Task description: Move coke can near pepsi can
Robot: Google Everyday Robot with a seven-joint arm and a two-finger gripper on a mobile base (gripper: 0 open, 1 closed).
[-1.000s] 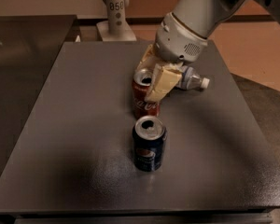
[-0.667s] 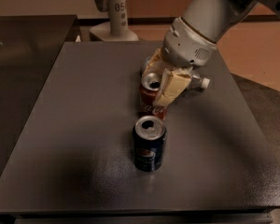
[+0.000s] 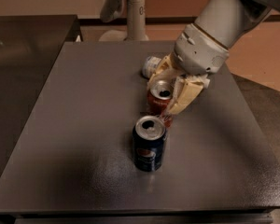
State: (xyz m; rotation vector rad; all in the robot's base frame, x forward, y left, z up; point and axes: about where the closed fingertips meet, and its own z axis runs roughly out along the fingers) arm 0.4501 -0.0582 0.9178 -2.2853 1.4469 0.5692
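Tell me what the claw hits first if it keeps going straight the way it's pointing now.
The claw points steeply down, closed around the red aluminium Coca-Cola can. Going on, it would likely press that can into the dark grey tabletop; the dark blue Pepsi can stands close in front, depth unclear.

Grey table [image 3: 74,125]: pepsi can [image 3: 149,150], coke can [image 3: 157,107] in gripper [image 3: 163,98]
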